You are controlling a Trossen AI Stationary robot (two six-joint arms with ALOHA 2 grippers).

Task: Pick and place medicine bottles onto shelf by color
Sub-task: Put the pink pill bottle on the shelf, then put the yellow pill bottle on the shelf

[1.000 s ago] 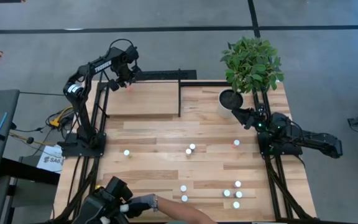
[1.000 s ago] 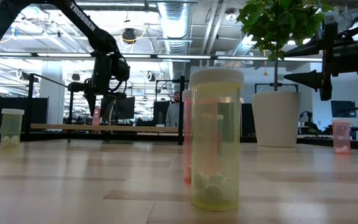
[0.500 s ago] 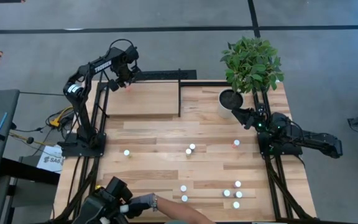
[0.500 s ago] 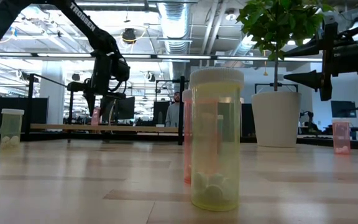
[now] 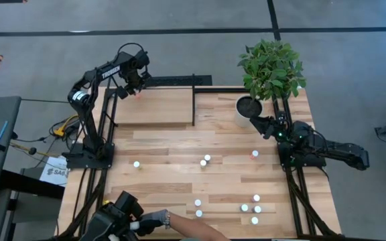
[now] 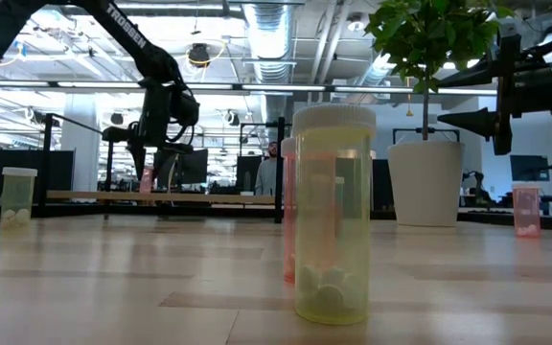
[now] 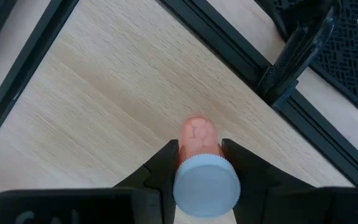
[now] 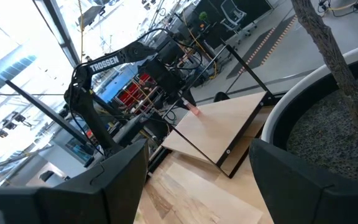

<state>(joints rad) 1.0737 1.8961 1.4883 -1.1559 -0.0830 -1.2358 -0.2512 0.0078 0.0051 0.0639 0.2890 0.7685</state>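
Note:
My left gripper [image 5: 137, 88] points down over the far left corner of the shelf [image 5: 156, 110], a light-wood board in a black rod frame, and is shut on a pink-red medicine bottle [image 7: 199, 134] with a white cap [image 7: 207, 185]. Several more white-capped bottles stand on the table, among them a pair in the middle [image 5: 206, 161], a red one [image 5: 254, 154] and a cluster near the front right [image 5: 252, 208]. My right gripper [image 5: 260, 124] hangs open and level beside the plant pot [image 5: 248, 107], touching nothing. My left gripper pinches the pink-red bottle between its two fingers [image 7: 166, 163], on the body's upper part just under the cap [image 7: 184, 149]. The fingers come from above, pointing down. The bottle is upright at the board's corner [image 6: 148, 178]; whether its base rests on the board I cannot tell.
A black upright [image 5: 194, 100] stands at the shelf's right end. A leafy plant [image 5: 271, 67] fills the far right corner. A person's hand [image 5: 154, 217] holds a dark device at the near edge. One yellowish bottle [image 6: 332, 211] stands close before the low camera.

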